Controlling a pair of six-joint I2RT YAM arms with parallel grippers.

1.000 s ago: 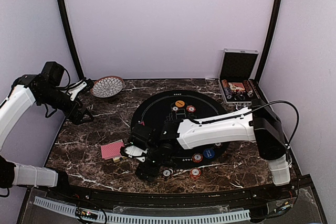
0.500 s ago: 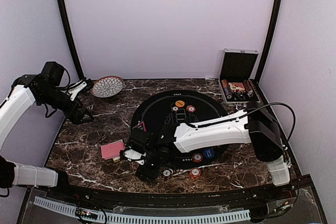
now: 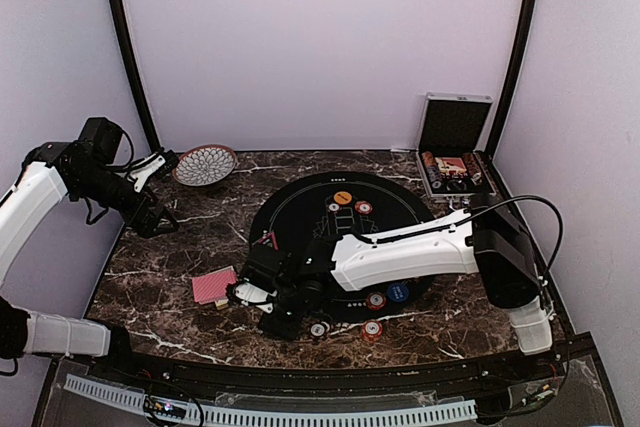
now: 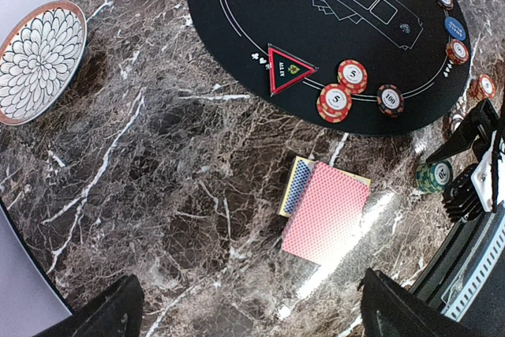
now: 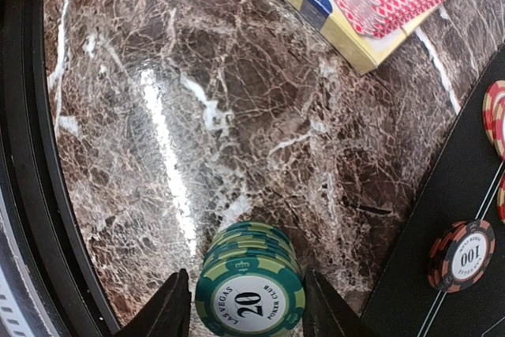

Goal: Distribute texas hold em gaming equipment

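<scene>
The right gripper (image 5: pixel 246 309) is straddling the green chip stack (image 5: pixel 251 286), 2 fingers (image 5: pixel 170 313) half-closed at its sides, grip uncertain; the distant left gripper (image 4: pixel 252 313) is gaping empty.

It looked like a robotics lab booth: plain lilac walls (image 3: pixel 320 47) and black posts (image 3: pixel 128 47) boxed in a marble-look table (image 3: pixel 170 257), with a cable track (image 3: pixel 270 415) running along its edge at six o'clock.

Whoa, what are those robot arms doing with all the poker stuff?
The right gripper straddles a stack of green chips on the marble table, just off the black mat; whether it grips them yet is unclear. The left gripper hangs open and empty. The red-backed cards lie untouched nearby.
</scene>
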